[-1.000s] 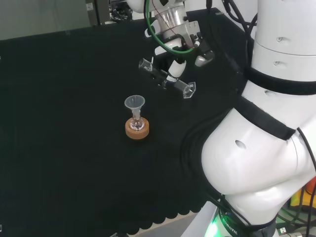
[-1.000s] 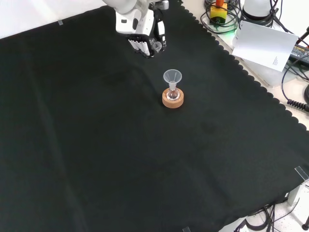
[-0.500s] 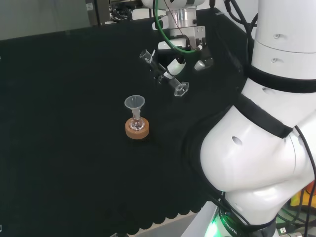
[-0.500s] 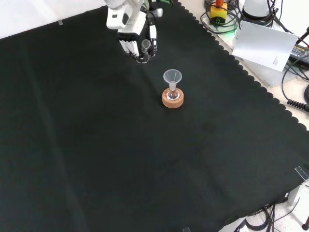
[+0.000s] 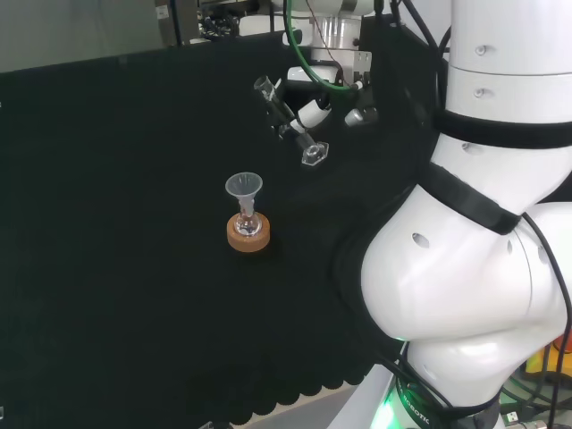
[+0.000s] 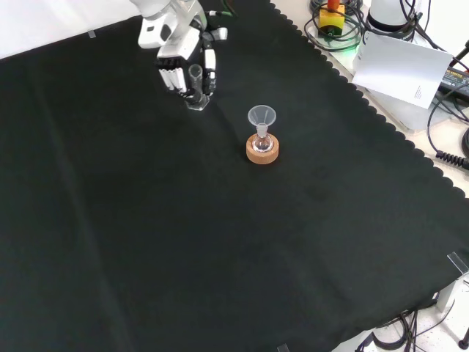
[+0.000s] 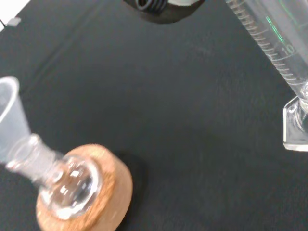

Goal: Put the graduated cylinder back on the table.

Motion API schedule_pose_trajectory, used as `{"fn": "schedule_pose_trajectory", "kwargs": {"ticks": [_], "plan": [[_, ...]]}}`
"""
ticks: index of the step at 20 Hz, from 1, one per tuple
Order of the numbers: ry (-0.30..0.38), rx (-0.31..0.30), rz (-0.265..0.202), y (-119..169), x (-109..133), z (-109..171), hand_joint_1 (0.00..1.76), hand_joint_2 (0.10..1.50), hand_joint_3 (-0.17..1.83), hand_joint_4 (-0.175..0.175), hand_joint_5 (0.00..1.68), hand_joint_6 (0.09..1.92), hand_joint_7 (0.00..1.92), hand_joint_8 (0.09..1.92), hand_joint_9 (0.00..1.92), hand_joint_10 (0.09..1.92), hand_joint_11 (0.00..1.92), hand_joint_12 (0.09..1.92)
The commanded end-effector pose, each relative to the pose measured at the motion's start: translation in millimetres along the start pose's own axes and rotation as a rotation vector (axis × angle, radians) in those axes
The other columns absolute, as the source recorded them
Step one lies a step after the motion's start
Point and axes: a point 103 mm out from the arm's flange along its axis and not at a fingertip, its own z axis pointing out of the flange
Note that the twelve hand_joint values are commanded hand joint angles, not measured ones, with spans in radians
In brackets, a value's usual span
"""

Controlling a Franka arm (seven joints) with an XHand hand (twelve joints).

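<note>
The clear graduated cylinder point(image 5: 290, 125) is held tilted above the cloth, its open mouth up and to the left and its flat foot down and to the right in the head view. My hand point(image 5: 315, 111) is curled round its middle. In the front view the hand point(image 6: 182, 64) is at the top with the cylinder point(image 6: 196, 82) between its fingers and the foot well above the cloth. The wrist view shows the cylinder's marked tube point(image 7: 276, 45) and foot close up.
A small glass flask with a clear funnel point(image 5: 244, 189) in its neck stands on a cork ring point(image 5: 248, 237) mid-cloth, nearer than the hand in the head view. The same cork ring point(image 6: 262, 152) lies to the hand's lower right in the front view. The scalloped cloth edge point(image 6: 352, 81) runs along the right.
The hand has carried the cylinder left and lower in the front view, farther from the funnel. The cylinder has turned from nearly flat to steeply tilted, foot downward.
</note>
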Motion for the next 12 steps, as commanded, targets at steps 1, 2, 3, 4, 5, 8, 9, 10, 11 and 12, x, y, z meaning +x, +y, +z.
{"fn": "schedule_pose_trajectory", "kwargs": {"ticks": [1, 2, 3, 4, 5, 8, 9, 10, 11, 12], "plan": [[0.075, -0.144, -0.044, 40, -39, 1, 1.26, 1.12, -0.17, 0.026, 1.1, 0.87, 1.26, 0.55, 1.52, 0.09, 1.19, 0.67], [0.087, -0.162, -0.048, 45, -44, 2, 1.26, 1.12, -0.17, 0.027, 1.09, 0.88, 1.26, 0.56, 1.51, 0.09, 1.19, 0.68], [0.105, -0.175, -0.052, 49, -48, 3, 1.26, 1.12, -0.17, 0.028, 1.09, 0.89, 1.25, 0.57, 1.51, 0.09, 1.18, 0.69], [0.119, -0.189, -0.055, 53, -53, 5, 1.26, 1.12, -0.17, 0.028, 1.09, 0.89, 1.24, 0.58, 1.51, 0.09, 1.18, 0.69], [0.129, -0.201, -0.056, 57, -56, 6, 1.26, 1.12, -0.17, 0.029, 1.09, 0.89, 1.24, 0.58, 1.51, 0.09, 1.18, 0.69], [0.163, -0.241, -0.06, 68, -67, 11, 1.27, 1.11, -0.1, -0.104, 1.07, 0.89, 1.15, 0.75, 1.5, 0.09, 1.17, 0.71], [0.172, -0.249, -0.062, 70, -69, 13, 1.27, 1.1, -0.07, -0.139, 1.06, 0.89, 1.12, 0.81, 1.5, 0.09, 1.16, 0.72], [0.178, -0.258, -0.063, 73, -71, 15, 1.28, 1.1, -0.06, -0.158, 1.06, 0.89, 1.11, 0.84, 1.5, 0.09, 1.16, 0.72], [0.188, -0.271, -0.068, 75, -73, 17, 1.28, 1.1, -0.05, -0.168, 1.05, 0.89, 1.1, 0.85, 1.49, 0.09, 1.16, 0.72], [0.192, -0.283, -0.072, 76, -74, 18, 1.28, 1.1, -0.05, -0.172, 1.05, 0.89, 1.1, 0.86, 1.49, 0.09, 1.16, 0.73]]}}
